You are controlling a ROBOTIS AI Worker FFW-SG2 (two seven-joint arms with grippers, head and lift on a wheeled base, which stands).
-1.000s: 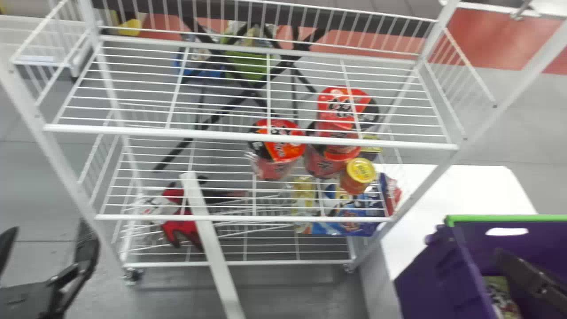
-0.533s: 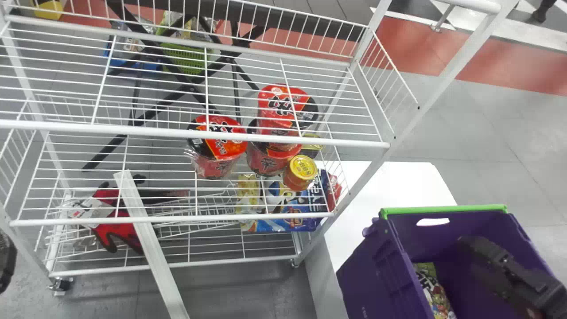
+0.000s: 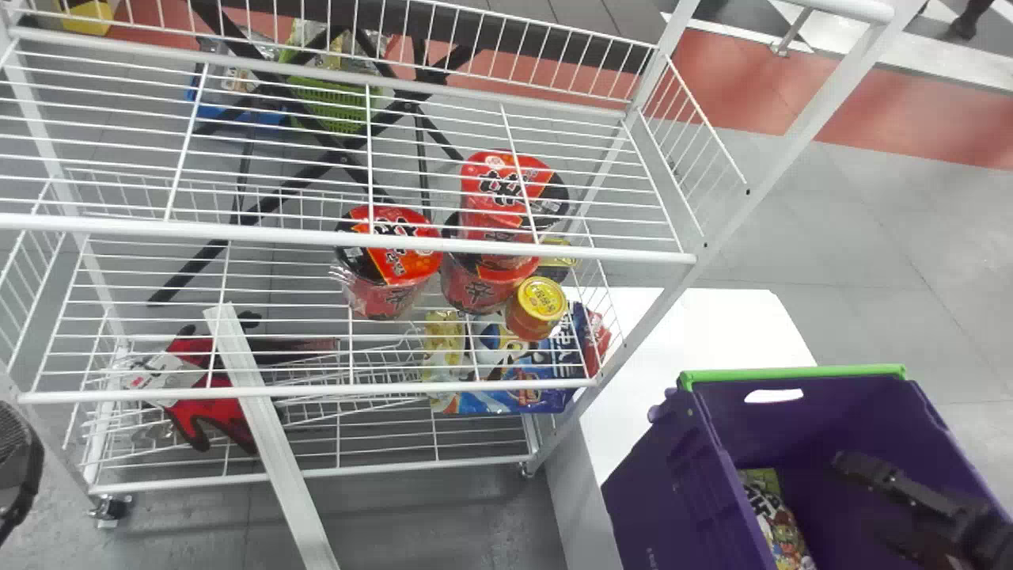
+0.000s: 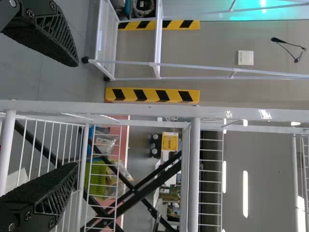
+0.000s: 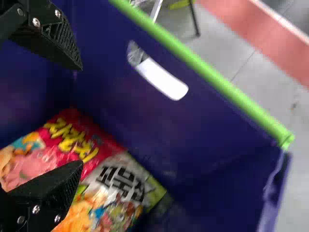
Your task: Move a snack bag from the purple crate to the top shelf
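At near right, the right gripper (image 5: 82, 115) has dipped deeper into the purple crate (image 3: 673, 507), its jaws spread close to the snack bags (image 5: 108, 140) lying inside, so a grasp seems next, while the left gripper (image 4: 77, 115), jaws also apart, is parked near left by the rack (image 3: 316, 390).

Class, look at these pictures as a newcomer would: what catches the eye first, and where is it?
First, the bright red-lidded tubs on the shelf below the top one of the white rack. Then the purple crate with its green rim, to the rack's right; inside it, the right gripper, jaws open, is near colourful snack bags.
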